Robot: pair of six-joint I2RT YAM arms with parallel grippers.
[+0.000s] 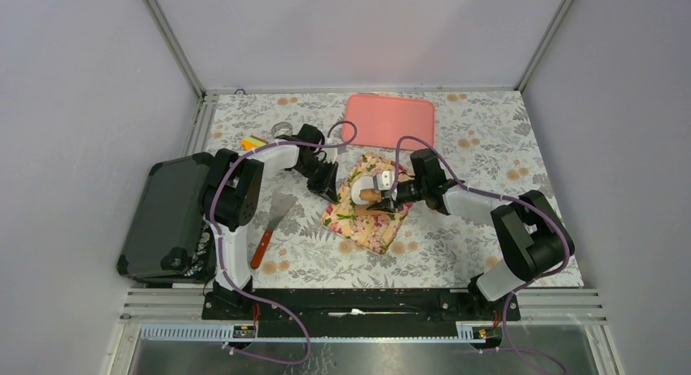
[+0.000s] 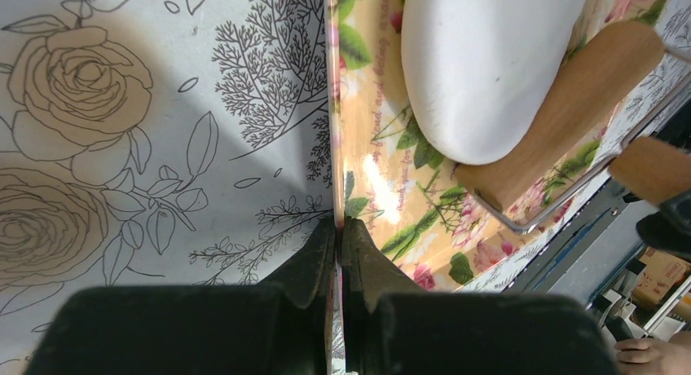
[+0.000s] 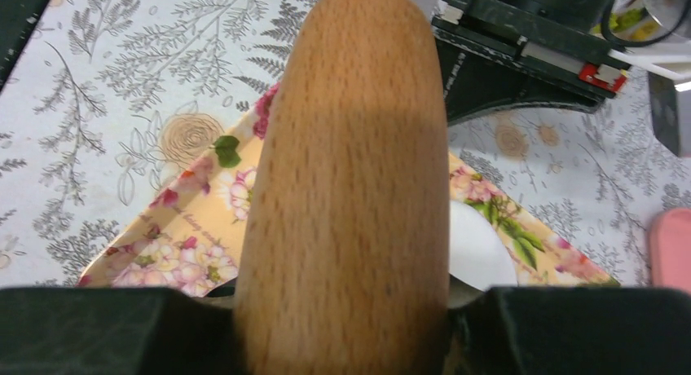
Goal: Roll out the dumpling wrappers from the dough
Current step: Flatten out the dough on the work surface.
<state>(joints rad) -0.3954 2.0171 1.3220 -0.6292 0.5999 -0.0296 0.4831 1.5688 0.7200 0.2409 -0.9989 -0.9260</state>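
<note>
The dough [image 1: 364,182] is a smooth white flattened mass on a floral mat [image 1: 368,222] at the table's middle. My right gripper [image 1: 388,197] is shut on the brown wooden rolling pin [image 1: 371,195], which lies on the dough's near side. In the right wrist view the pin [image 3: 350,179] fills the centre between the jaws [image 3: 346,310], with dough [image 3: 479,249] showing at its right. My left gripper [image 1: 330,187] is shut on the mat's left edge [image 2: 336,130]; dough [image 2: 481,65] and pin [image 2: 562,106] lie beyond. No dumpling wrappers are in view.
A pink tray [image 1: 389,120] lies at the back. A scraper with an orange handle [image 1: 273,222] lies left of the mat. A black case [image 1: 163,220] stands at the far left. A small shiny ring [image 1: 283,129] and a yellow-orange item [image 1: 253,142] sit at the back left.
</note>
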